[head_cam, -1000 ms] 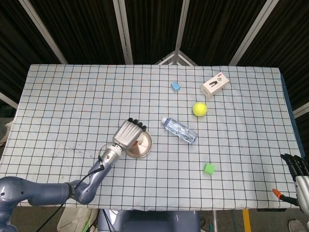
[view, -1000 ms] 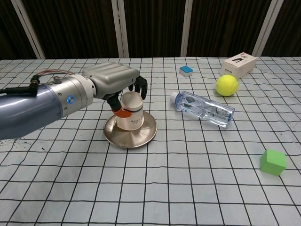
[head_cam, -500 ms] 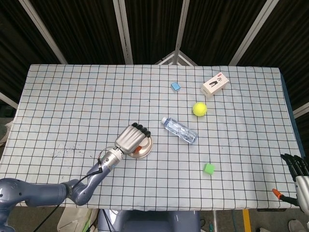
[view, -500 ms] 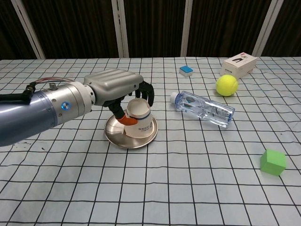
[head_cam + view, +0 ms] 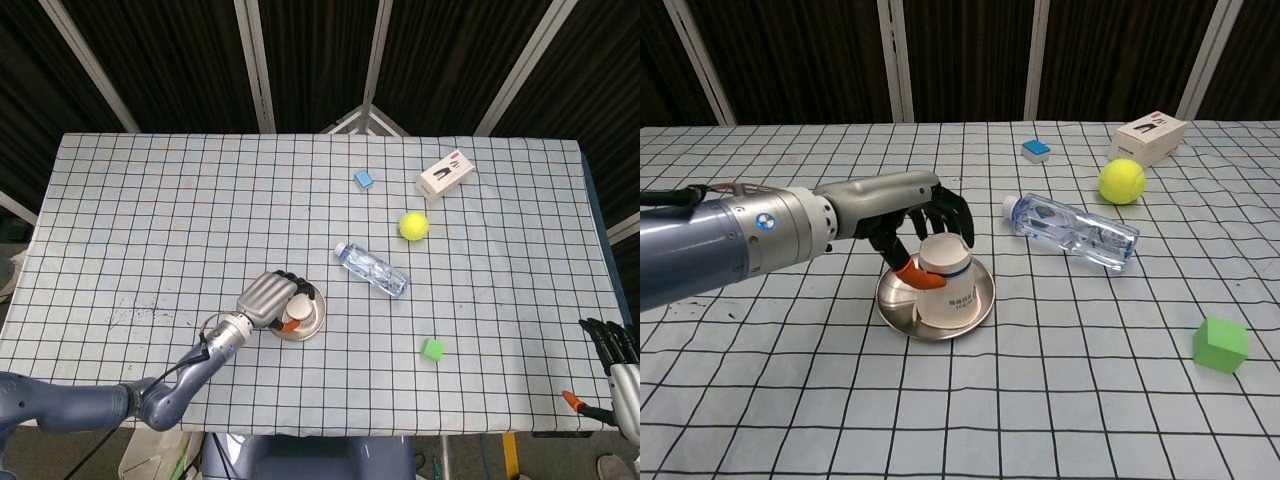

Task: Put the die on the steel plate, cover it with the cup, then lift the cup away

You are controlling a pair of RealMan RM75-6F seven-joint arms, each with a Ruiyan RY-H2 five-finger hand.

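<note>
A white paper cup (image 5: 950, 288) stands upside down and slightly tilted on the round steel plate (image 5: 898, 303), near the table's front left. My left hand (image 5: 908, 213) grips the cup from above and behind, fingers curled over its upturned base and the orange-tipped thumb against its side. In the head view the left hand (image 5: 264, 297) covers only a little of the cup (image 5: 298, 307) and part of the plate (image 5: 317, 313). No die shows; whatever is under the cup is hidden. My right hand (image 5: 612, 343) hangs off the table's front right corner, fingers apart, holding nothing.
A clear water bottle (image 5: 1072, 231) lies on its side just right of the plate. A green cube (image 5: 1221, 344) sits at the front right. Further back are a yellow tennis ball (image 5: 1122, 181), a white box (image 5: 1150, 137) and a small blue block (image 5: 1036, 150).
My left hand has drawn back toward the front edge with the cup, which tilted. The plate has slid a little toward the front and right under it. The right hand stayed put.
</note>
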